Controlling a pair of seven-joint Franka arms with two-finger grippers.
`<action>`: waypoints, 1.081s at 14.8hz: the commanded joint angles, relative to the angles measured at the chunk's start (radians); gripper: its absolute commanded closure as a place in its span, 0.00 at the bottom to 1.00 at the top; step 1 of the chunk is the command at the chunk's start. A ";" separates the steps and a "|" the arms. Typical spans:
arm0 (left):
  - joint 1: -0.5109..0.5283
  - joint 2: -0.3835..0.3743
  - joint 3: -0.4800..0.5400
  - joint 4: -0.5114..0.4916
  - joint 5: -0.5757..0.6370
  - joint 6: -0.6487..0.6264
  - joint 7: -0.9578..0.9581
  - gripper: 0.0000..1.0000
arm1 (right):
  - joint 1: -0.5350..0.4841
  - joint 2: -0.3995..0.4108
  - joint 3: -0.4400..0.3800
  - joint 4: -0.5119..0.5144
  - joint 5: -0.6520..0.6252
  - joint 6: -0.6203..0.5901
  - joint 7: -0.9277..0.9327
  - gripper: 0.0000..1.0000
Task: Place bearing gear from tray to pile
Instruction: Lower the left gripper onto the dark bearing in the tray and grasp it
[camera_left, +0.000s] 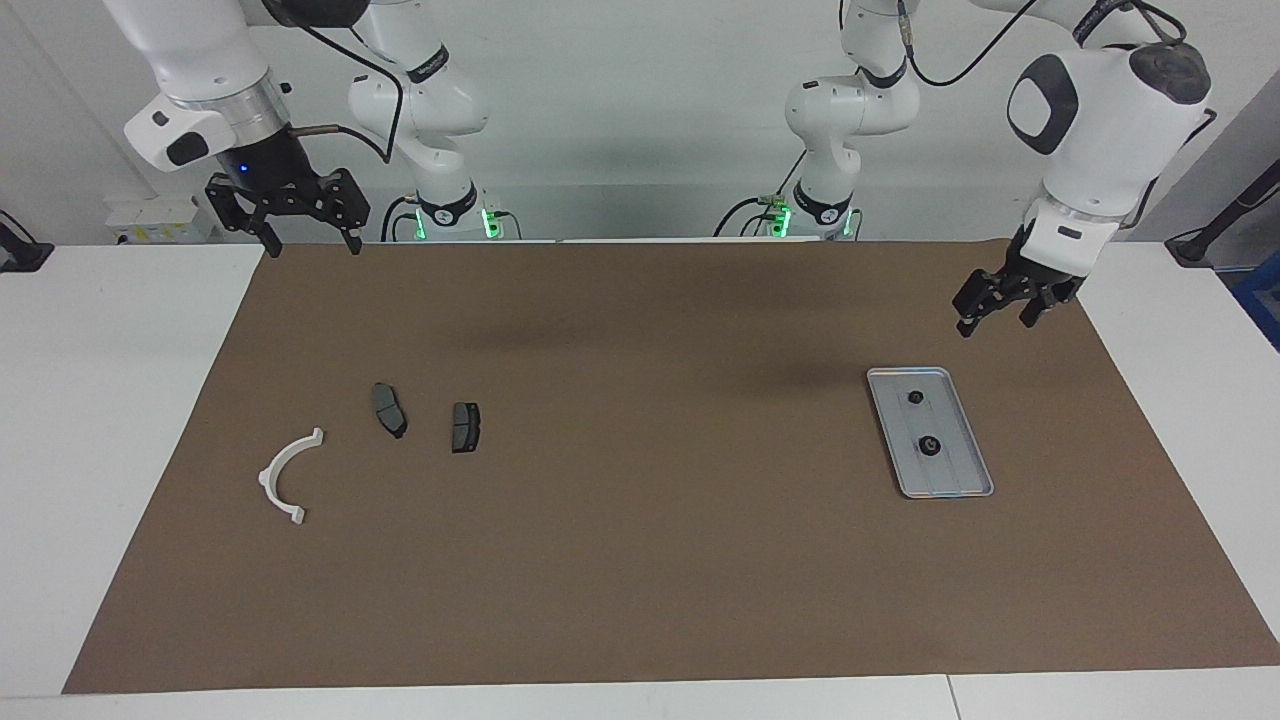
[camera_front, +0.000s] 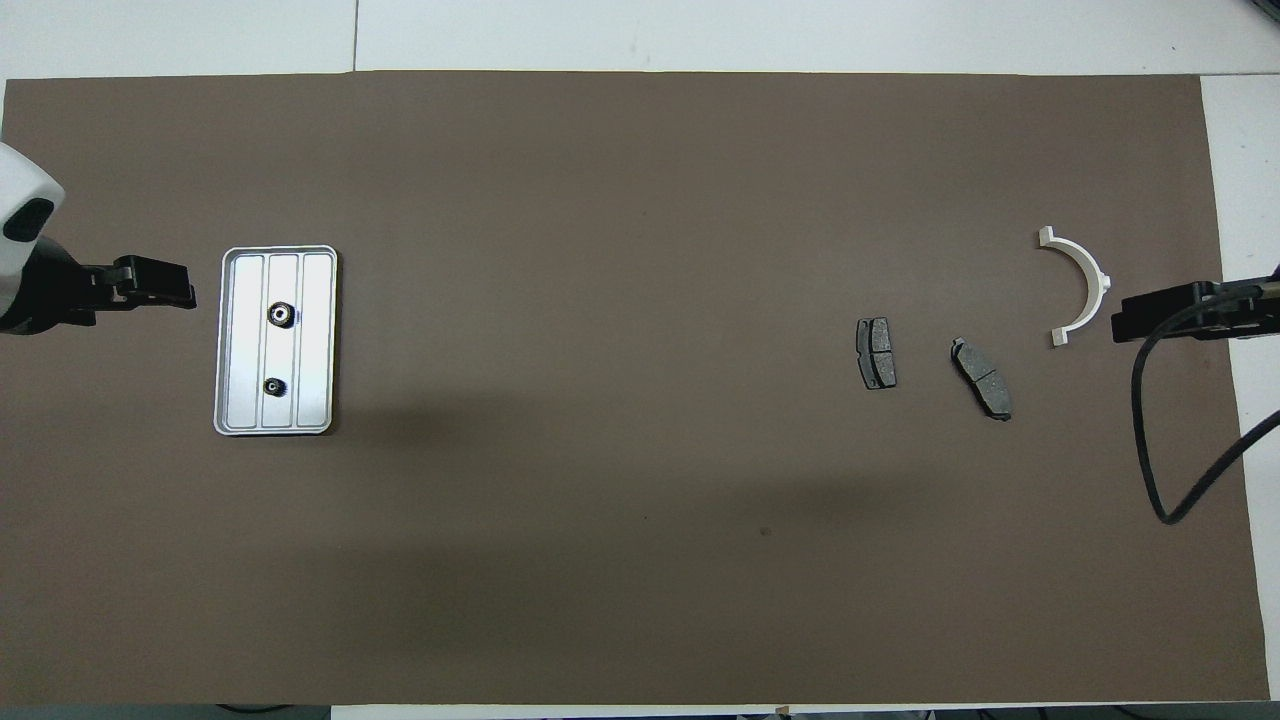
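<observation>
The silver ridged tray lies on the brown mat toward the left arm's end of the table. Two small black round gear parts rest in it: the bigger one with a bright centre, and a smaller one nearer to the robots. My left gripper hangs open and empty over the mat beside the tray, touching nothing. The pile lies toward the right arm's end: a white curved bracket and two dark pads. My right gripper waits open, high over the mat's edge.
The brown mat covers most of the white table. A black cable hangs from the right arm above the mat's edge beside the pile.
</observation>
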 joint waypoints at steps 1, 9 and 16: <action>-0.008 0.032 0.001 -0.057 -0.003 0.084 0.024 0.00 | -0.010 -0.023 0.000 -0.021 0.022 -0.009 -0.012 0.00; -0.007 0.194 0.002 -0.134 0.010 0.283 0.036 0.18 | -0.007 -0.055 0.002 -0.004 0.022 -0.007 -0.012 0.00; 0.010 0.340 0.001 -0.068 0.015 0.326 0.038 0.39 | 0.002 -0.065 0.003 -0.014 0.022 -0.027 -0.015 0.00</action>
